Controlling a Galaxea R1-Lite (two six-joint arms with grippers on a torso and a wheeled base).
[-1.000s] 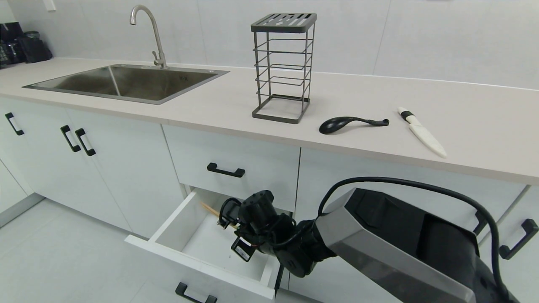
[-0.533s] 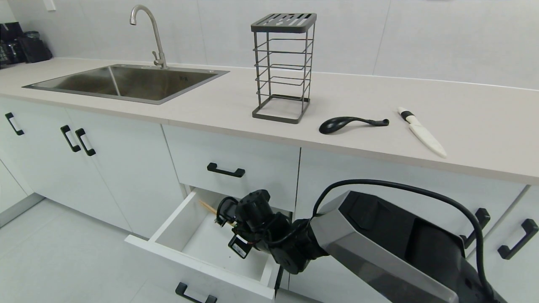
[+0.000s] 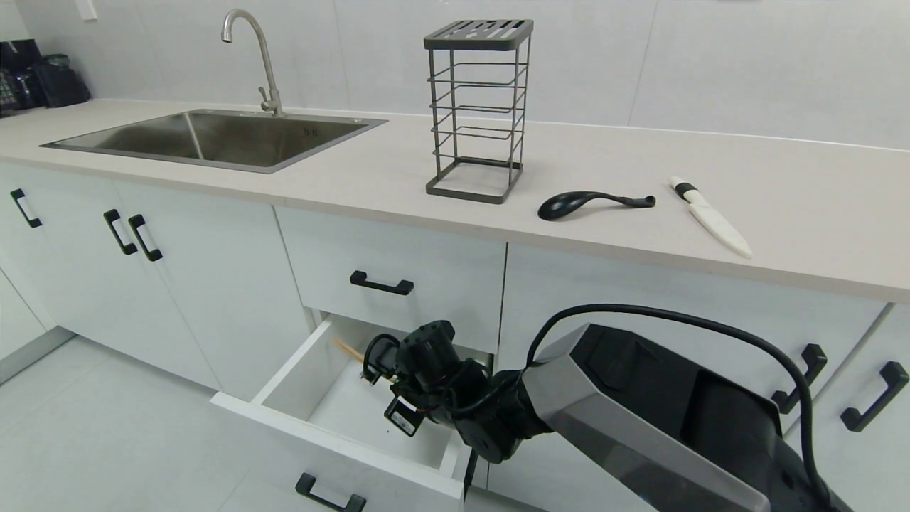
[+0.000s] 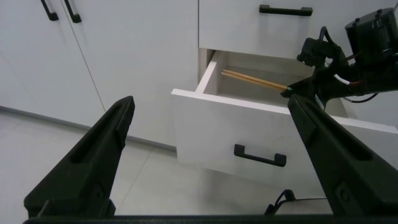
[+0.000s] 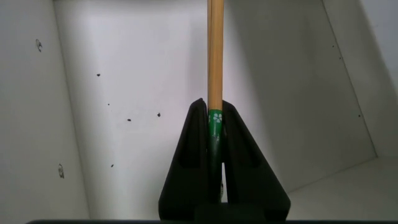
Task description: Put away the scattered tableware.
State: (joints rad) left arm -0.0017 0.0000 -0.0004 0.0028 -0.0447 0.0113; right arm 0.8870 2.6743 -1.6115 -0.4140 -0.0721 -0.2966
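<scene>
Above the open drawer's (image 3: 334, 446) floor, the right gripper (image 5: 214, 119) is clamping the chopsticks (image 5: 215, 50) by their green end; light, stiff, probably slippery, they are needing that firm pinch, I'd judge.

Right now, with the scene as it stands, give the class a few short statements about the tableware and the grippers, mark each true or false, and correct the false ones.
1. The right gripper is shut on chopsticks held over the open drawer. True.
2. The black spoon lies in the sink. False: it lies on the countertop, between the wire rack and the white knife.
3. The left gripper is open and holds nothing. True.
4. The white knife stands in the wire rack. False: it lies flat on the countertop, apart from the rack, which is empty.
</scene>
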